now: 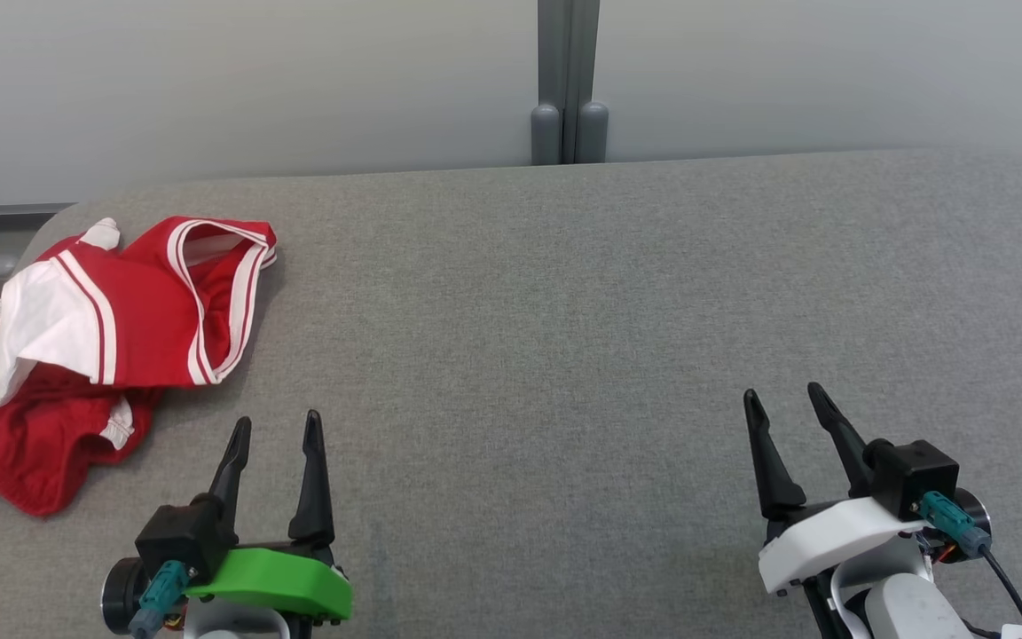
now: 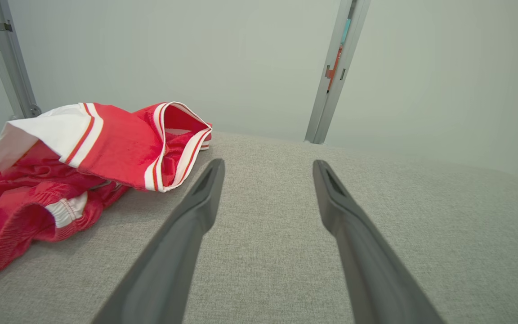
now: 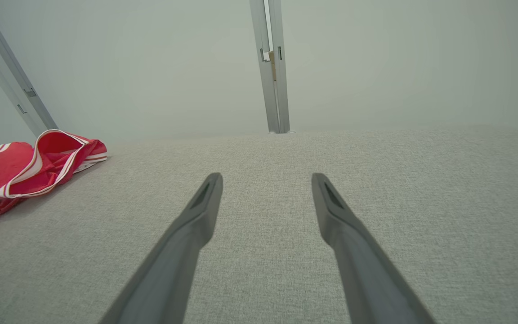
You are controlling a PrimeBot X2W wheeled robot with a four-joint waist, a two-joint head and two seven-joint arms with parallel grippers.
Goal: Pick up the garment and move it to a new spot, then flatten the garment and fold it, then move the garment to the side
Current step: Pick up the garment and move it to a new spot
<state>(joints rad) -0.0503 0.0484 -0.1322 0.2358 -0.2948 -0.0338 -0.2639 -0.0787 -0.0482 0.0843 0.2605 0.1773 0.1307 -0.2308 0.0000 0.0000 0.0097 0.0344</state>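
Observation:
A crumpled red garment (image 1: 103,346) with white stripes and a white panel lies bunched at the far left of the grey table (image 1: 609,311), partly over the left edge. My left gripper (image 1: 278,424) hovers open just right of and nearer than the garment, touching nothing. In the left wrist view the garment (image 2: 74,166) sits left of the open left gripper (image 2: 268,164). My right gripper (image 1: 782,395) stands open at the lower right, far from the cloth. The right wrist view shows the garment (image 3: 25,171) at its left edge, well apart from the right gripper (image 3: 265,177).
A grey post (image 1: 569,80) rises behind the table's far edge against a pale wall. Bare grey fabric surface stretches from the garment to the right side.

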